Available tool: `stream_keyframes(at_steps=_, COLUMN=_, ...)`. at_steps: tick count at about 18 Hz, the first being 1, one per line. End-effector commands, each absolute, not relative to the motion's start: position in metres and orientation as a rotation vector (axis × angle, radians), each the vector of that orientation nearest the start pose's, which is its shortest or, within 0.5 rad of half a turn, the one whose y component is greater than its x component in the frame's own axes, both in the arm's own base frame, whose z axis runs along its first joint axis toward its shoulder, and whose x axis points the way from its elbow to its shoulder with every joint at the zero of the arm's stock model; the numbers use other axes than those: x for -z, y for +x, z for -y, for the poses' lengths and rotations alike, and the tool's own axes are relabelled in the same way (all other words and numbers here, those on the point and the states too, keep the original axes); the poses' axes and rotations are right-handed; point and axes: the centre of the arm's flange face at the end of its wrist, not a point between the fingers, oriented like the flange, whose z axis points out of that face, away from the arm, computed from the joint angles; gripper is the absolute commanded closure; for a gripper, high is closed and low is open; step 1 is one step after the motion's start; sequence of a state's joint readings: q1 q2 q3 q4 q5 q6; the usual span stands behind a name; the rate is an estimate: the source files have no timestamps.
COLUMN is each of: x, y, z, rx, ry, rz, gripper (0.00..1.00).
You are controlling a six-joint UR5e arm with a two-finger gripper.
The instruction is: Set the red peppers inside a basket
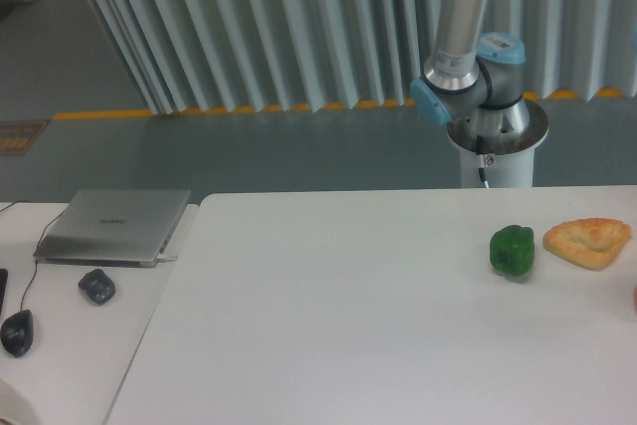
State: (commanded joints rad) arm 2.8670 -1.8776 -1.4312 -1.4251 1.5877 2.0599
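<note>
Grey arm (463,22) shows, its gripper outside the camera view.

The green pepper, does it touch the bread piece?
No, the green pepper stands apart from the bread piece, with bare table between them.

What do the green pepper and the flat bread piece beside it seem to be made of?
The green pepper looks like moulded plastic: uniform glossy green with soft highlights on its lobes. The bread piece looks matte, tan-orange with a paler middle, possibly plastic or foam; the picture is too coarse to tell.
</note>
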Motion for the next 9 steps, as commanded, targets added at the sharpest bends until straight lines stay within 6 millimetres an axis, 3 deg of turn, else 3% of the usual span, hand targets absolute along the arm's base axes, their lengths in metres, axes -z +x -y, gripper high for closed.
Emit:
stream_keyframes(at_steps=2, x=-0.399, y=-0.560, z=-0.285, rx=0.030, ry=-2.921, rz=-1.194, gripper=0.67)
stream_keyframes(at_steps=6, x=-0.388, y=-0.576, z=-0.258, rx=0.055, ry=-2.810, rz=-1.433, gripper=0.64)
stream_keyframes(at_steps=9, x=-0.391, y=-0.584, z=-0.248, rx=0.044, ry=-2.889, rz=-1.610, gripper=0.51)
